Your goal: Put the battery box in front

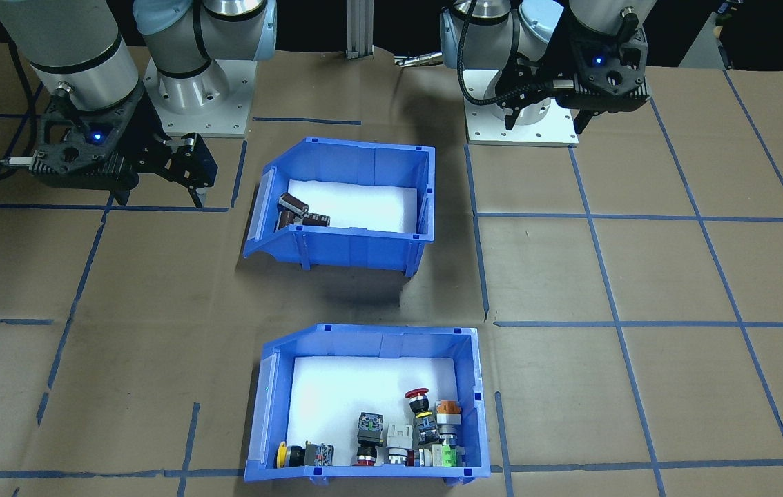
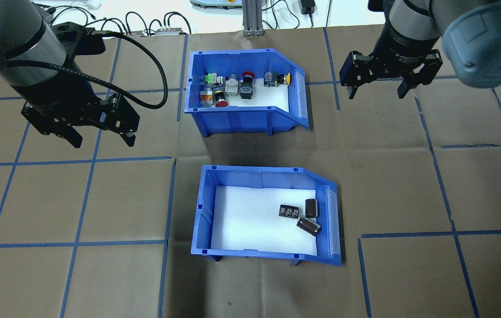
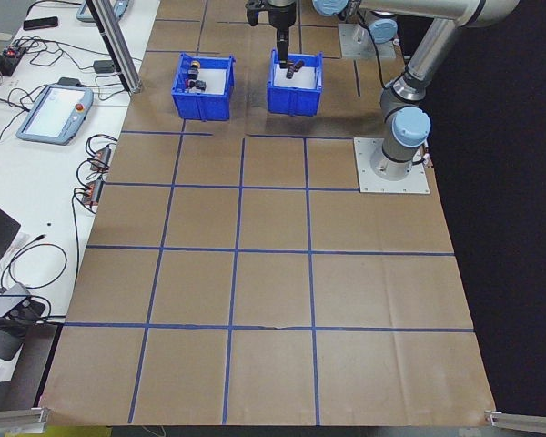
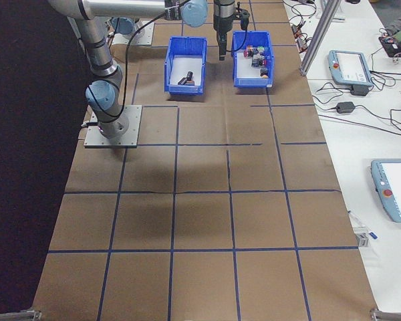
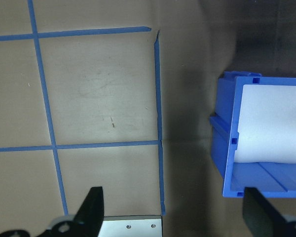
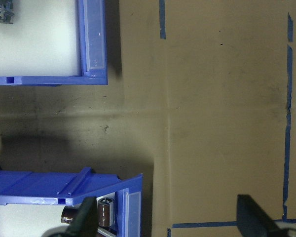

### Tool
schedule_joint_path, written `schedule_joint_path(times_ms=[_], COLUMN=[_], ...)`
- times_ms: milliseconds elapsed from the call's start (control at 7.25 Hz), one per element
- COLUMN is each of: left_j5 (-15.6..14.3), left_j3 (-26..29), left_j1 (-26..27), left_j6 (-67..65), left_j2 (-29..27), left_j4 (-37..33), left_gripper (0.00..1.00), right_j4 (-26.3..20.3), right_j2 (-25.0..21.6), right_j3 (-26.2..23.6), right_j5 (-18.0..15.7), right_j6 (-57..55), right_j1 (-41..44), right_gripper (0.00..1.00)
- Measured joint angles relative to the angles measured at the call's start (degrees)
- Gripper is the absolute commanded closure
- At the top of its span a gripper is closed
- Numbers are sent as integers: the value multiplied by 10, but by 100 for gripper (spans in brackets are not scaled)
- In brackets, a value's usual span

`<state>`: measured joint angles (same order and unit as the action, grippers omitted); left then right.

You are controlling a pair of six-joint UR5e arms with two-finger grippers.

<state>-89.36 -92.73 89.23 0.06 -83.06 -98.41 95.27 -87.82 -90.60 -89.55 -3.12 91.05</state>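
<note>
The battery box point(image 2: 255, 252) is the blue bin closer to my base, white foam inside, with three dark cylinders point(image 2: 307, 224) lying at its sloped end. In the front-facing view the battery box point(image 1: 357, 248) is the upper bin. My left gripper point(image 2: 100, 139) hovers open over bare table to the box's left. My right gripper point(image 2: 378, 92) hangs open to the right of the far bin. The left wrist view catches the battery box's point(image 5: 232, 148) square end. Its sloped end point(image 6: 130, 207) and cylinders appear in the right wrist view.
An identical blue bin point(image 2: 241, 121) with colourful push-buttons and switches point(image 2: 233, 86) stands farther from my base, a gap of brown table between the two bins. Blue tape lines point(image 2: 78, 161) grid the table. The arm base plates point(image 1: 523, 131) sit at the robot's edge.
</note>
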Motion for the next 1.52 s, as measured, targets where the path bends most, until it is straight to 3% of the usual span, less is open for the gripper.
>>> schedule_joint_path(times_ms=[690, 966, 1241, 1517], left_j5=[2, 2, 8, 20], left_j3=[-50, -76, -114, -196], left_j1=[15, 79, 146, 201], left_j6=[-383, -594, -807, -962], left_j2=[22, 30, 36, 52], left_j4=[37, 40, 59, 152], left_gripper=[1, 1, 1, 1], right_j4=[-11, -18, -10, -2], right_j2=[-4, 6, 44, 96], right_j3=[3, 5, 22, 71], right_j5=[3, 6, 22, 42], right_j6=[10, 76, 175, 307], right_j1=[3, 3, 5, 17], right_gripper=[0, 0, 0, 0])
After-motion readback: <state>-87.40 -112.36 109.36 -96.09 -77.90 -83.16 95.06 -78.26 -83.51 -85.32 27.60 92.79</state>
